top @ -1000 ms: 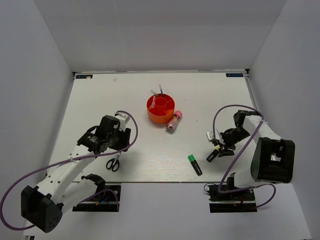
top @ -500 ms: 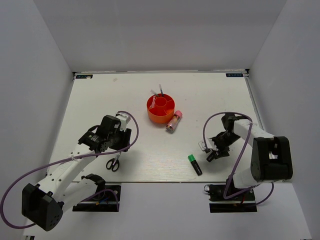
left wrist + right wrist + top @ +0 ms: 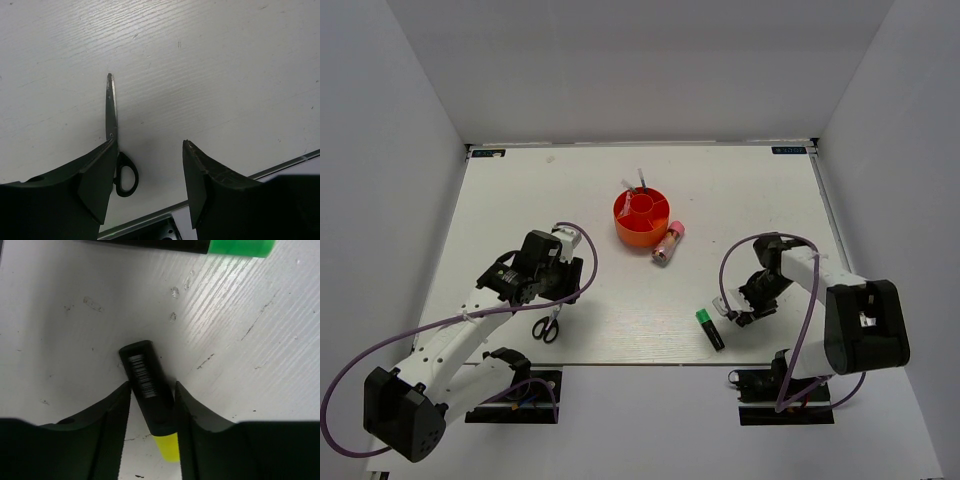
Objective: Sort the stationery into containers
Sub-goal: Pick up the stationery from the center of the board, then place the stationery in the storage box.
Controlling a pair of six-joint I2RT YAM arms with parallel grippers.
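The orange tub (image 3: 642, 217) stands at mid-table with thin white pens (image 3: 640, 180) sticking up from it. The pink-capped tube (image 3: 668, 242) lies just right of it. The black scissors (image 3: 547, 325) lie near the front edge. In the left wrist view they (image 3: 111, 110) lie beside the left finger of my open left gripper (image 3: 147, 145), which hovers above them (image 3: 555, 300). My right gripper (image 3: 738, 313) is low at the table, its fingers closed against both sides of the yellow highlighter (image 3: 145, 370). The green highlighter (image 3: 710, 328) lies just left of it, apart.
The green highlighter's cap (image 3: 240, 246) shows at the top edge of the right wrist view. The table's front edge (image 3: 280, 165) runs close behind the left gripper. White walls enclose the table on three sides.
My right gripper has swung left and toward the near edge, coming down around the yellow highlighter. The left arm and scissors have not moved.
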